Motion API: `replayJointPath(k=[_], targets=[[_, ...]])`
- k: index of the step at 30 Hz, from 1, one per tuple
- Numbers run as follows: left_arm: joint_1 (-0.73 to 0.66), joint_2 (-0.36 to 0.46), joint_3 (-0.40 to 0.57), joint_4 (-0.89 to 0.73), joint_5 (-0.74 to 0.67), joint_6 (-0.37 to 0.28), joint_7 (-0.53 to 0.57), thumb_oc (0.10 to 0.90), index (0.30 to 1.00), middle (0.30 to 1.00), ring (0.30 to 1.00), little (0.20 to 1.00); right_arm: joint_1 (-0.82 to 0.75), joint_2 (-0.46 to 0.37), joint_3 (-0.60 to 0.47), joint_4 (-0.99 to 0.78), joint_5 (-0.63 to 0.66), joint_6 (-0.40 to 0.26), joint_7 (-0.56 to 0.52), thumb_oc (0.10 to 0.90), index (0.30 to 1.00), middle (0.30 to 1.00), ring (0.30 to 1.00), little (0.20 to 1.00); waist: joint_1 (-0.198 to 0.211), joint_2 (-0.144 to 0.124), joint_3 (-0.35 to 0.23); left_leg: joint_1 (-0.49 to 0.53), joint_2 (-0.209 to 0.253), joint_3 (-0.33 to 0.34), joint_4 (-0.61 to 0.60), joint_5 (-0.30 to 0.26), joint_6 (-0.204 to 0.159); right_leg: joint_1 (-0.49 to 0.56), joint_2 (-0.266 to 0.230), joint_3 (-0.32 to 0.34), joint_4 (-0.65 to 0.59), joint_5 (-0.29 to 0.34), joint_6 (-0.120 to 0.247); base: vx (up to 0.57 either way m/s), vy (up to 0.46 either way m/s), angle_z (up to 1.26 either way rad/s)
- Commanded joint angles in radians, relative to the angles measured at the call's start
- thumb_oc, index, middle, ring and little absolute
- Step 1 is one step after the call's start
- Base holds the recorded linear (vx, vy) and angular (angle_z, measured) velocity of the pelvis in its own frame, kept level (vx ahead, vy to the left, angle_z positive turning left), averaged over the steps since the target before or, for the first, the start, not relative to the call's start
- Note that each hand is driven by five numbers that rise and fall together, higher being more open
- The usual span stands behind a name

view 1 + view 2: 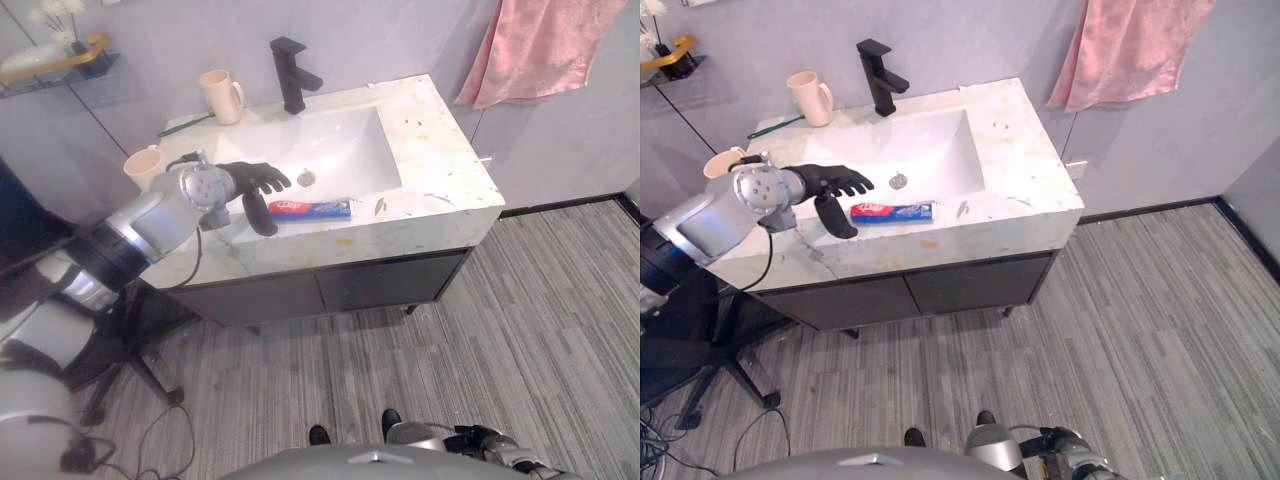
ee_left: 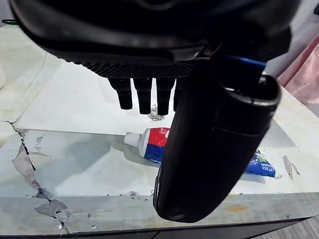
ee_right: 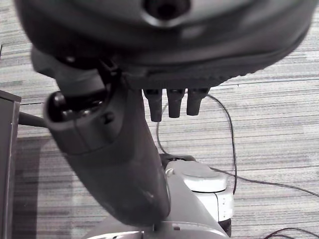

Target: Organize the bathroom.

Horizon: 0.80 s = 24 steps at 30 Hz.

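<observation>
The marble vanity [image 1: 440, 160] carried a white basin [image 1: 340, 145] below a black faucet [image 1: 292, 72]. The left hand [image 1: 255, 182] hovered open and empty, fingers straight over the basin's edge, thumb hanging just beside the toothpaste tube [image 1: 310, 208] on the narrow front ledge. A careless nudge would likely push the tube off the front edge or into the basin. Open counter lay to the right. The right hand [image 3: 164, 99] hung relaxed over the floor.

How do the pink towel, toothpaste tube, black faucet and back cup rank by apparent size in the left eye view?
1. pink towel
2. toothpaste tube and black faucet: too alike to rank
3. cup
</observation>
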Motion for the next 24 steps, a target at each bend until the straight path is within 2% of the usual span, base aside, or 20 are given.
replayJointPath(k=[1, 24], targets=[[-0.134, 0.054, 0.115, 0.053, 0.068, -0.011, 0.078, 0.8, 0.9, 0.9, 0.9, 0.9, 0.003, -0.047, 0.021, 0.014, 0.032, 0.007, 0.013, 0.8, 0.9, 0.9, 0.9, 0.9, 0.011, -0.021, -0.052, 0.016, -0.018, 0.097, 0.074, -0.087, 0.01, -0.024, 0.003, -0.034, 0.1, -0.157, 0.068, 0.0, 0.0, 0.0], [-0.042, -0.01, 0.156, 0.078, 0.065, -0.013, 0.113, 0.8, 0.9, 0.9, 0.9, 0.9, 0.01, -0.047, 0.018, 0.009, 0.025, 0.004, 0.018, 0.8, 0.9, 0.9, 0.9, 0.9, 0.007, -0.023, -0.055, 0.01, -0.016, 0.096, 0.083, -0.09, 0.008, -0.025, 0.002, -0.036, 0.104, -0.161, 0.062, 0.0, 0.0, 0.0]])
